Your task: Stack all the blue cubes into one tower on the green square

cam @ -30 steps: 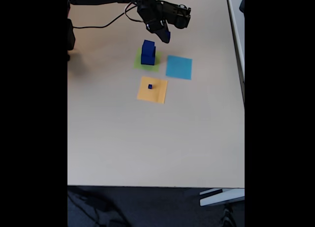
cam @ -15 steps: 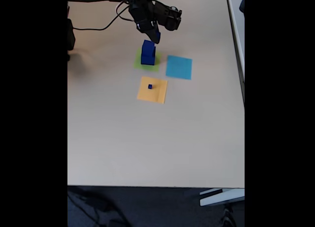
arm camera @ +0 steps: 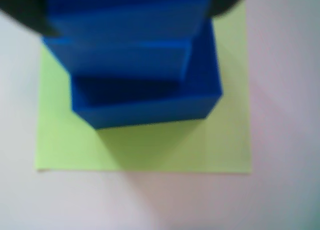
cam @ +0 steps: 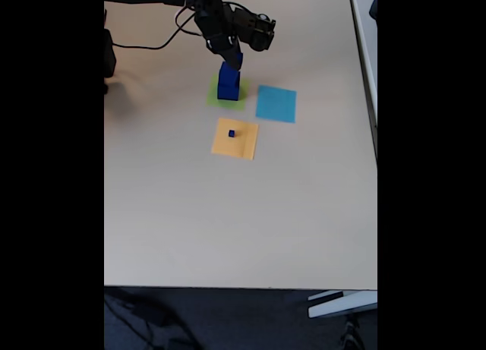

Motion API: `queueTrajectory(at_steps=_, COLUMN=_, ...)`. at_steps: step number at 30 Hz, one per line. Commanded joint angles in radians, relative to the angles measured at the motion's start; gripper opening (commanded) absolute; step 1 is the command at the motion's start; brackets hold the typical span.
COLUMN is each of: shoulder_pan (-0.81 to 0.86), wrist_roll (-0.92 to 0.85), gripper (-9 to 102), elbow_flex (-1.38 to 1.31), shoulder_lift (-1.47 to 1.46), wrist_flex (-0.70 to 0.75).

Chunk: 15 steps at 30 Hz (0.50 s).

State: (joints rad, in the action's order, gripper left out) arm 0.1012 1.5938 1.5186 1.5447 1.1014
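Tower [cam: 228,86] of blue cubes seated on green square [cam: 215,97], larger below for a stable base. Gripper [cam: 233,59] directly above tower, fingers clamped on another cube [arm camera: 125,10], aligned for placement on top. Tiny cube [cam: 231,134] apart on orange square [cam: 235,139], unstacked.

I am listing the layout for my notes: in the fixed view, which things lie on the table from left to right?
Green square with the tower of blue cubes → orange-yellow square bearing a tiny blue cube → cyan-blue square.
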Motion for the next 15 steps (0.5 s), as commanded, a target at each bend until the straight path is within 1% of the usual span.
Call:
queueTrajectory(at_steps=1, shoulder_pan=0.006, wrist_roll=0.017, gripper=5, elbow_flex=0.008, shoulder_lift=0.086, wrist_flex=-0.018)
queueTrajectory(at_steps=15, shoulder_pan=0.023, wrist_roll=0.023, gripper=5, elbow_flex=0.054, shoulder_lift=0.097, wrist_flex=-0.021)
